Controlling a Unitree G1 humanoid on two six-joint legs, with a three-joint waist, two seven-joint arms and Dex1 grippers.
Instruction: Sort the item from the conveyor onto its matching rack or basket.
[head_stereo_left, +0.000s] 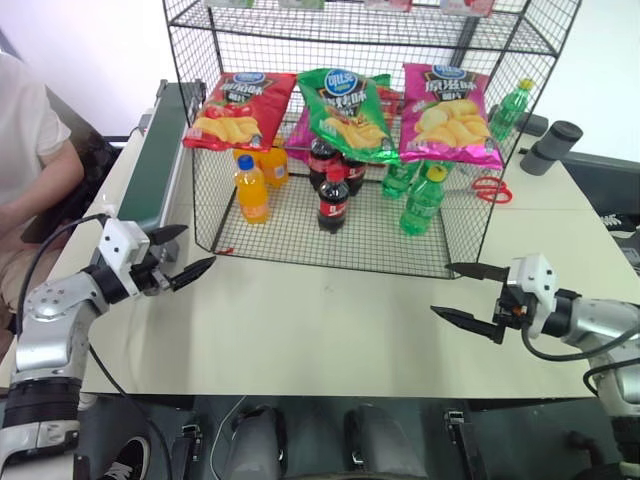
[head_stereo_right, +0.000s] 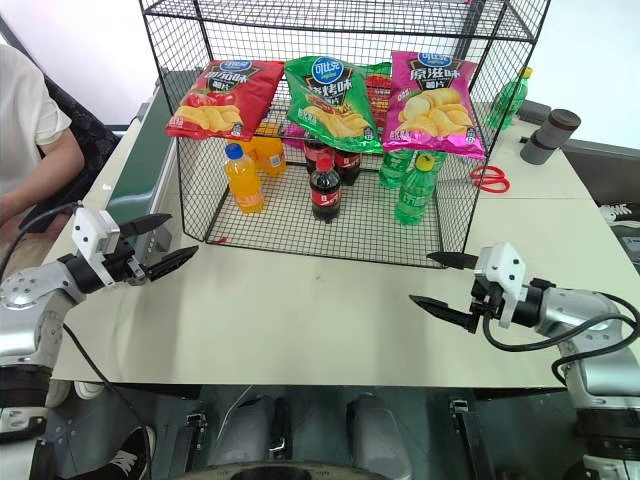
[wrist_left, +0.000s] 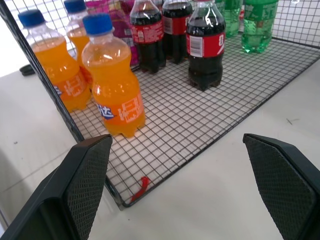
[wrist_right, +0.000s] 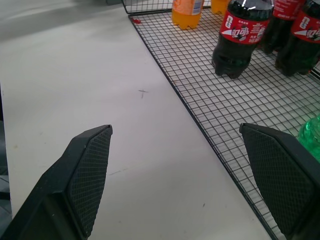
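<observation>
Green bag (head_stereo_left: 347, 112) hangs on the rack (head_stereo_left: 200, 190) between red and magenta bags, belt (head_stereo_left: 160, 165) bare, so we judge sorting done; both our pincers, left (head_stereo_left: 183, 252) and right (head_stereo_left: 468, 293), hover wide open and empty over the table (head_stereo_left: 320, 320), awaiting the next item.

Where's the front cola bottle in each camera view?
Left eye view: cola bottle mid-rack, below the green crisp bag.
Right eye view: same spot, on the wire floor.
Left wrist view: on the mesh, past the orange bottle.
Right wrist view: nearest cola.
Shared landmark: the front orange bottle.
</observation>
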